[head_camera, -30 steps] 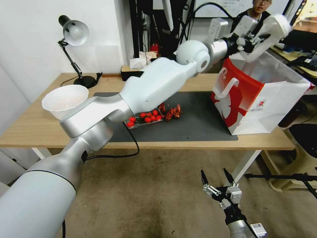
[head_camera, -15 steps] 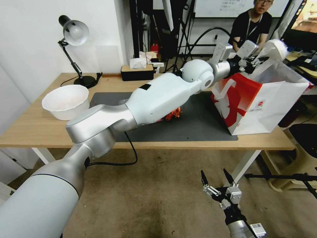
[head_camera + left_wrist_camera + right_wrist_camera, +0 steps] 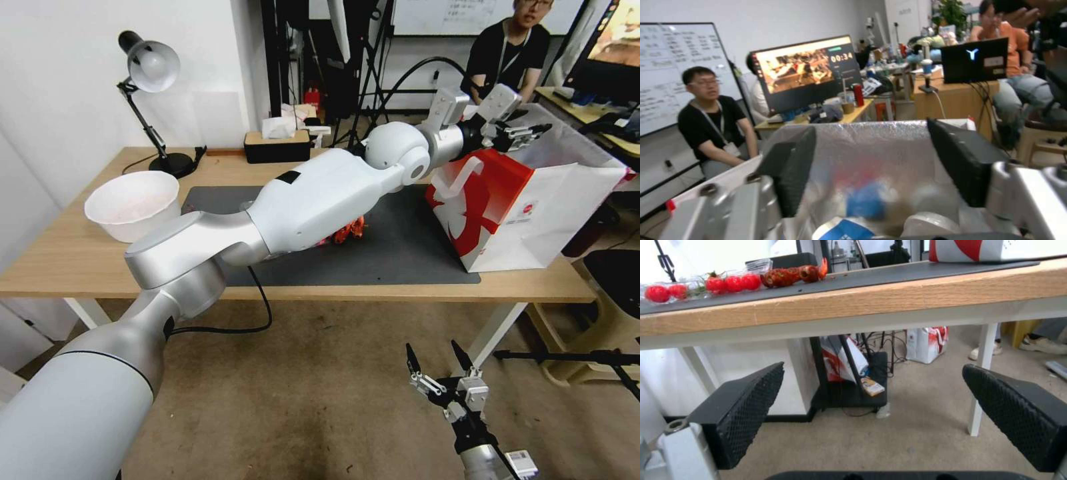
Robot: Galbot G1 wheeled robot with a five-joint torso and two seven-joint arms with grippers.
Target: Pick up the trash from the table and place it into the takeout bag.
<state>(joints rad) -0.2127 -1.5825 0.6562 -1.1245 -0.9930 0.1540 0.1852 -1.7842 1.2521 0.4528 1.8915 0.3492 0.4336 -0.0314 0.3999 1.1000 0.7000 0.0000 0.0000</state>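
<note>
Left end of the surface [image 3: 60, 253]: desk lamp [image 3: 148, 67] at the back, white bowl [image 3: 132, 203] near the left edge, upright, reddish residue inside, untouched, so at least that piece is left to bag. Mid-surface on the dark mat [image 3: 400, 247]: clear tray of red tomatoes [image 3: 702, 285] and some red crayfish scraps [image 3: 350, 230] just beside it, partly behind the left arm; can't tell whether those count as trash. Right end: takeout bag [image 3: 527, 213], white with red side panel, upright, mouth open, foil-lined. Left gripper [image 3: 527, 130] sits over the bag mouth, fingers spread wide, nothing between them. Left wrist view looks into the bag: blue-and-white cup [image 3: 846, 230] and a pale round lid or cup [image 3: 929, 225] lie at the bottom, other bits too blurred to name. So several pieces look bagged already; task reads as well along, not finished. Right gripper [image 3: 440, 363] parked low below the surface edge, fingers wide, empty.
</note>
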